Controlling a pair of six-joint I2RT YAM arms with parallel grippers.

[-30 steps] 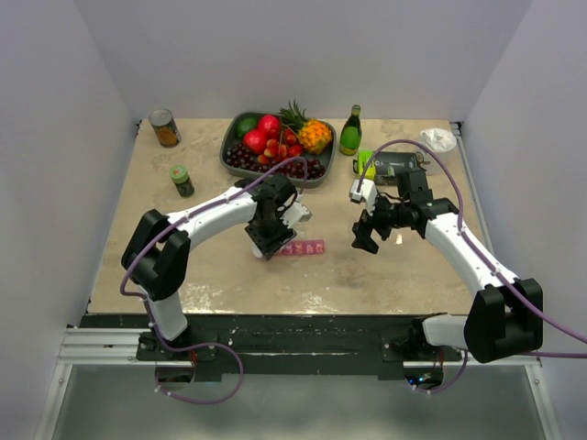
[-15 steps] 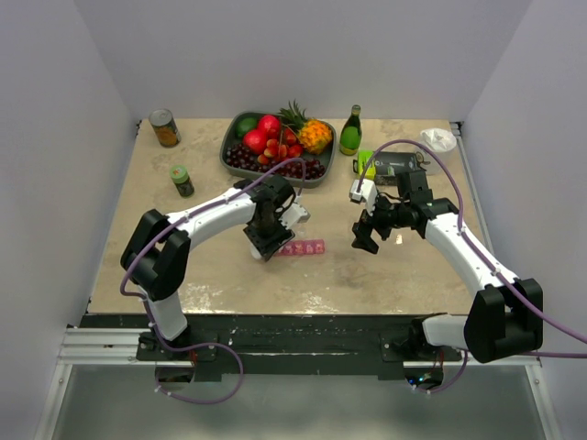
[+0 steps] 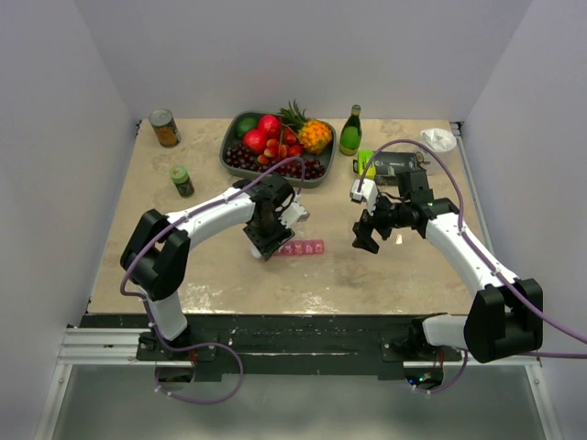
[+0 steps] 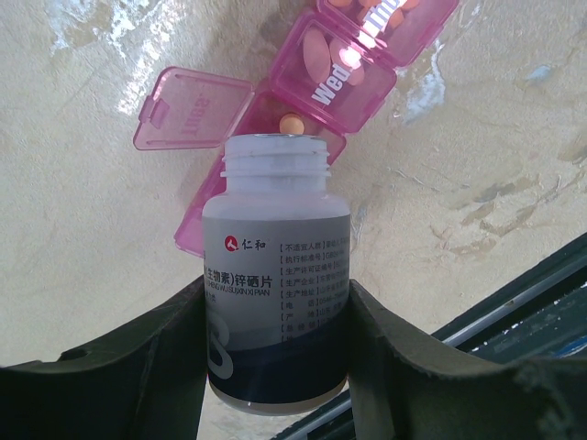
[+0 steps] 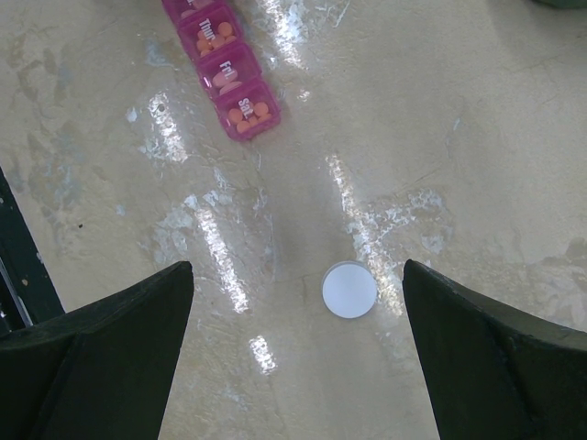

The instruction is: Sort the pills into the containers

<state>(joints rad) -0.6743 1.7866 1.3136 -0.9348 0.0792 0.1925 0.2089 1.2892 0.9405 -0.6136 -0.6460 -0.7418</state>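
Observation:
The pink pill-organiser strip (image 3: 303, 247) lies on the table centre. In the left wrist view its compartments (image 4: 335, 73) hold orange pills, one lid (image 4: 188, 110) stands open, and one orange pill (image 4: 291, 120) lies in the open cell. My left gripper (image 3: 268, 240) is shut on an uncapped white pill bottle (image 4: 275, 302), tipped with its mouth over the open cell. My right gripper (image 3: 365, 240) is open and empty above the table. A white round cap (image 5: 348, 290) lies on the table between its fingers. The strip's end cells (image 5: 229, 78) show in the right wrist view.
A tray of fruit (image 3: 278, 142) stands at the back centre with a green bottle (image 3: 350, 130) to its right. A tin can (image 3: 164, 127) and a green-capped jar (image 3: 182, 180) stand at the back left. A dark device (image 3: 394, 167) and white wad (image 3: 438, 139) lie at the back right.

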